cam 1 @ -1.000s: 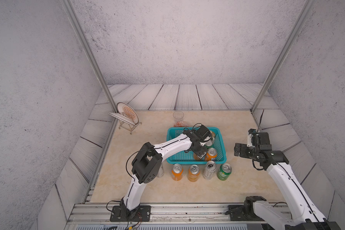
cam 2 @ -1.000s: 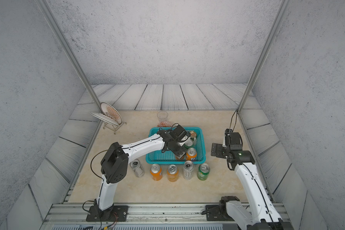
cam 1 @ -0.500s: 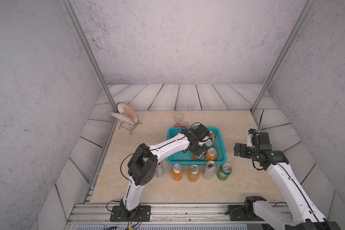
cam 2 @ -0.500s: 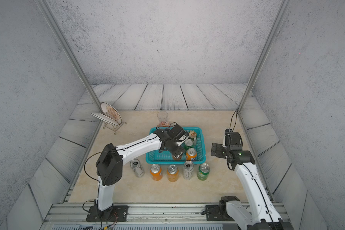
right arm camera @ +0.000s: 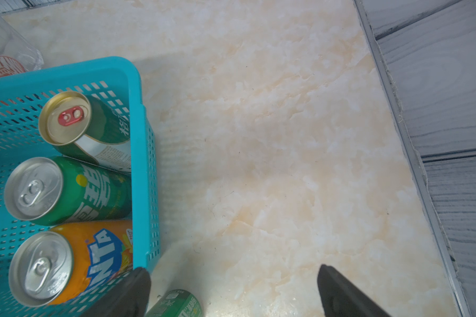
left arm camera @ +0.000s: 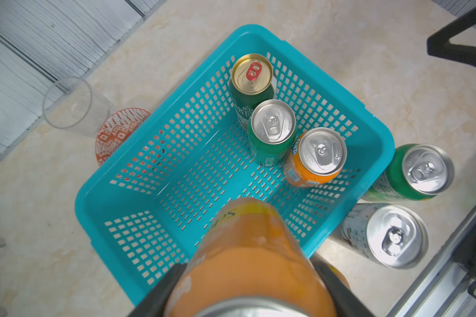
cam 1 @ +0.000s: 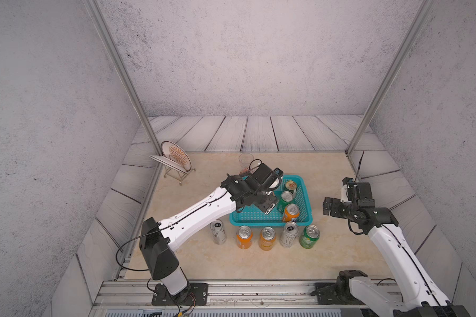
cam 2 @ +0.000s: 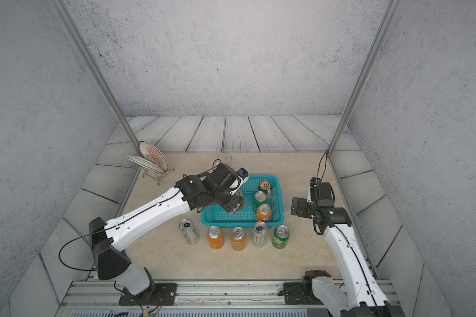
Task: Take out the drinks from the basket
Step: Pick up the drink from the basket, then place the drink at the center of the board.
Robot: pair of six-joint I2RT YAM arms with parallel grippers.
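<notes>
Shifted leftward: orange can [left arm camera: 245, 233] clamped in left pincer [left arm camera: 248, 262] over basket [left arm camera: 331, 94] | right pincer [right arm camera: 232, 270] apart

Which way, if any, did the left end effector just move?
Yes: the left end effector, holding an orange can, shifted across the basket away from its three remaining cans.

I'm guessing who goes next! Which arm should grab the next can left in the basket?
The right arm. Its jaws stand open and empty beside the basket, on the side where its three cans stand. The left arm is busy: its jaws hold an orange can.
</notes>
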